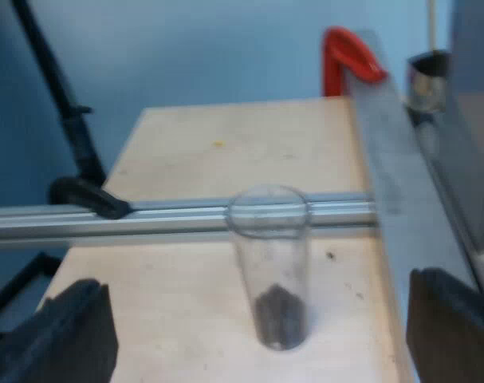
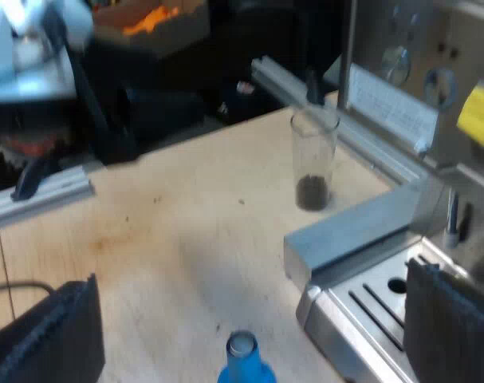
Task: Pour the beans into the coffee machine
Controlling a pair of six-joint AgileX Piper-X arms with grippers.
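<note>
The measuring glass [image 1: 269,267] stands upright on the table [image 1: 186,144], beans [image 1: 280,317] in its bottom (a small heap), near the espresso machine [image 2: 417,72]. A metal rail [image 1: 146,217] lies on the table just beside it. The tamper [image 2: 243,359] stands well apart, near the machine's drip tray [image 2: 369,295]

Looks like a workshop: bare plywood tabletop [image 1: 226,144], aluminium rail [image 1: 146,219] clamped across it.

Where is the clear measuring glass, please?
Left wrist view: the measuring glass stands upright on the wooden table, ahead of my left tool, beside the steel espresso machine.
</note>
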